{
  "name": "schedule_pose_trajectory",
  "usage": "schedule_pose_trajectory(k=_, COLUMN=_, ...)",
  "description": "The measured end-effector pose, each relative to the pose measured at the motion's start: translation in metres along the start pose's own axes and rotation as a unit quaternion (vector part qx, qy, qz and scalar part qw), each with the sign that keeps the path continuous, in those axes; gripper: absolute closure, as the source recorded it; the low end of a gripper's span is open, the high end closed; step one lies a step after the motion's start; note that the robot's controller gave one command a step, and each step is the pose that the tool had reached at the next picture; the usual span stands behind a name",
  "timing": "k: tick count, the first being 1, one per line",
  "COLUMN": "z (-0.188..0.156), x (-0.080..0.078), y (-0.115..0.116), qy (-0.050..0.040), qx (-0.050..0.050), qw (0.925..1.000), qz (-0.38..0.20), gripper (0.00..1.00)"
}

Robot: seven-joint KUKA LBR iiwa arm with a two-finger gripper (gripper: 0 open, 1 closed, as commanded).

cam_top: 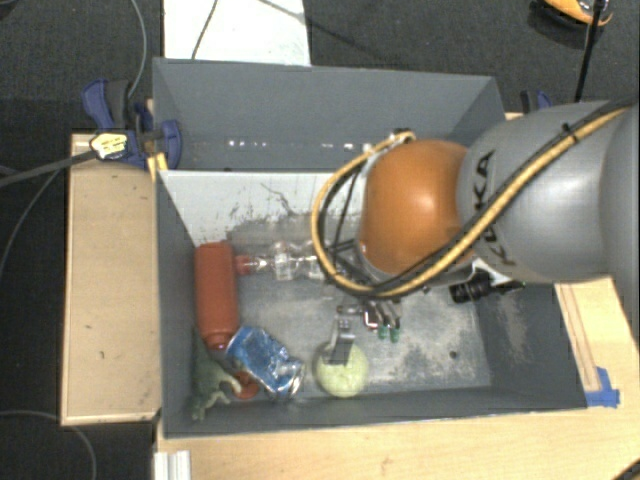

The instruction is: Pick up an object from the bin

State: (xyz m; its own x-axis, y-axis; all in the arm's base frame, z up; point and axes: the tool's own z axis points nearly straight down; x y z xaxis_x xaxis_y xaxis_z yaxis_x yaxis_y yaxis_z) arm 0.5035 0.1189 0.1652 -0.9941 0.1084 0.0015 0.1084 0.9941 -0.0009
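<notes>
My gripper point(342, 347) hangs below the orange wrist cover, near the bin's front wall. Its tip comes down onto the top of a pale green ball point(343, 377) that lies at the front middle of the bin. A crumpled blue can point(262, 360) lies just left of the ball. Nothing shows as held.
A red cylinder point(216, 290) stands along the left wall, with a green toy dinosaur point(210, 388) in the front left corner below it. A clear plastic bottle point(281, 262) lies toward the back, partly under the arm. The arm and its cables cover the bin's right half.
</notes>
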Motion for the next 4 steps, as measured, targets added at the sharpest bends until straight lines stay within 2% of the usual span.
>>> schedule_pose_trajectory(k=1, z=0.027, x=0.007, y=0.002, qy=-0.0031, qx=-0.002, qw=0.9931, qz=-0.117, gripper=0.00)
schedule_pose_trajectory(k=2, z=0.060, x=0.014, y=-0.008, qy=-0.0026, qx=-0.001, qw=0.9819, qz=-0.189, gripper=0.00)
schedule_pose_trajectory(k=3, z=0.086, x=0.013, y=-0.029, qy=-0.0023, qx=-0.002, qw=0.9957, qz=-0.093, gripper=0.00)
schedule_pose_trajectory(k=4, z=0.091, x=-0.006, y=-0.031, qy=-0.0028, qx=-0.001, qw=0.9914, qz=-0.131, gripper=0.00)
